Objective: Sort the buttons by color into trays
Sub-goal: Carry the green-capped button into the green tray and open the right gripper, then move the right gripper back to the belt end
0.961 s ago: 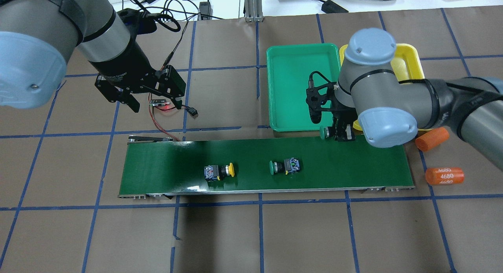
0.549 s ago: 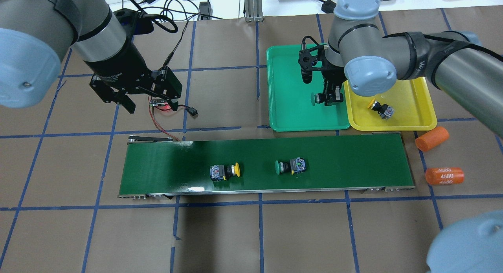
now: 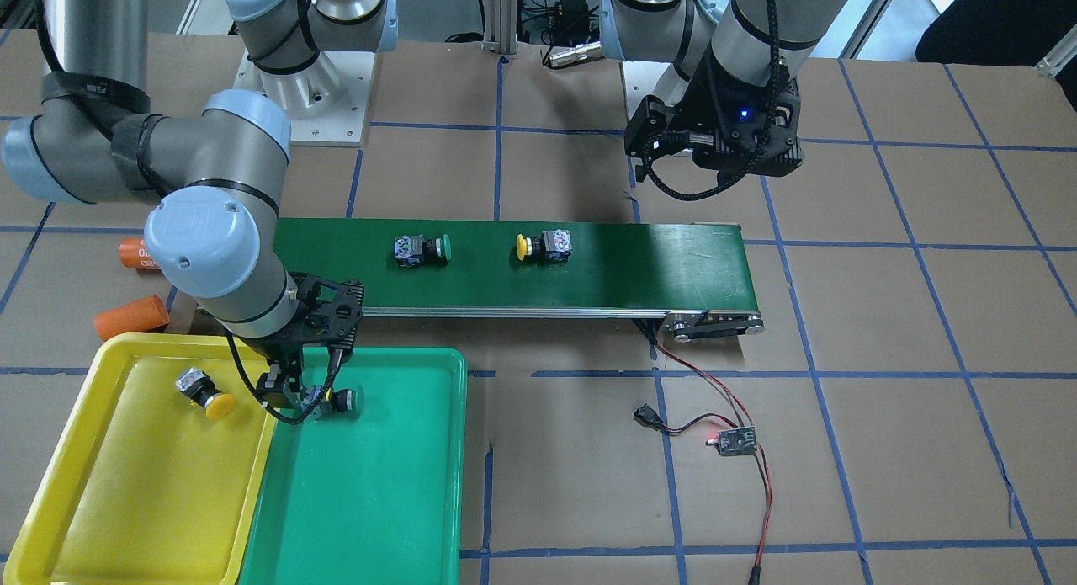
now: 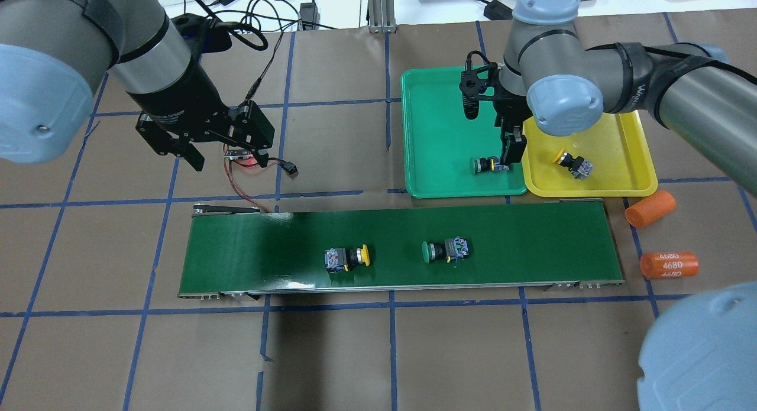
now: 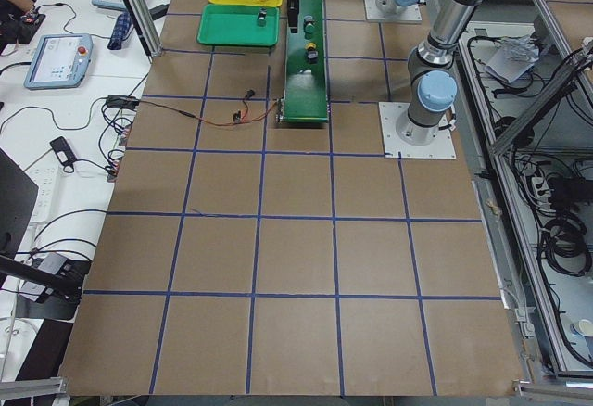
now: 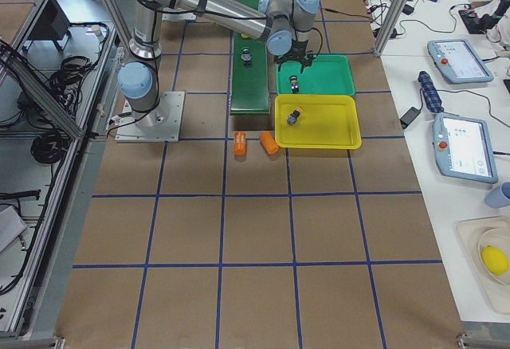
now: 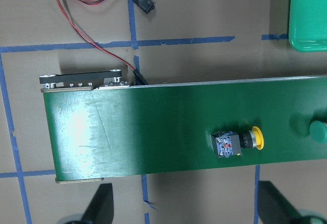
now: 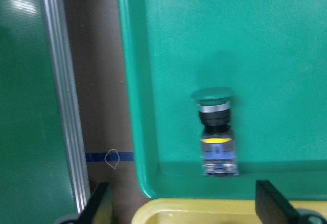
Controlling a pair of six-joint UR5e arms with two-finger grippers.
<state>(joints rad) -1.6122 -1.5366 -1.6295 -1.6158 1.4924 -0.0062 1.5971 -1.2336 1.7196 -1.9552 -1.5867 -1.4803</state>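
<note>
A green button [image 4: 487,164] lies on its side in the green tray [image 4: 437,91], near the rim beside the yellow tray [image 4: 621,162]. My right gripper [image 4: 512,149] hangs just above it, open, with the fingers wide apart in the right wrist view [image 8: 184,203], where the button [image 8: 215,132] lies free. A yellow button [image 4: 572,162] lies in the yellow tray. A yellow button [image 4: 346,258] and a green button [image 4: 445,249] lie on the dark-green conveyor belt [image 4: 248,251]. My left gripper [image 4: 219,145] is open and empty, high above the belt's left end.
Two orange cylinders [image 4: 650,209] [image 4: 669,264] lie on the table off the belt's right end. A small circuit board [image 4: 242,157] with red wires lies on the table near the belt's left end. Blue tape lines cross the brown table.
My right gripper carried the green button from the belt's far edge into the green tray, lowered it and let go. The two buttons on the belt drifted right. My left gripper barely moved.
</note>
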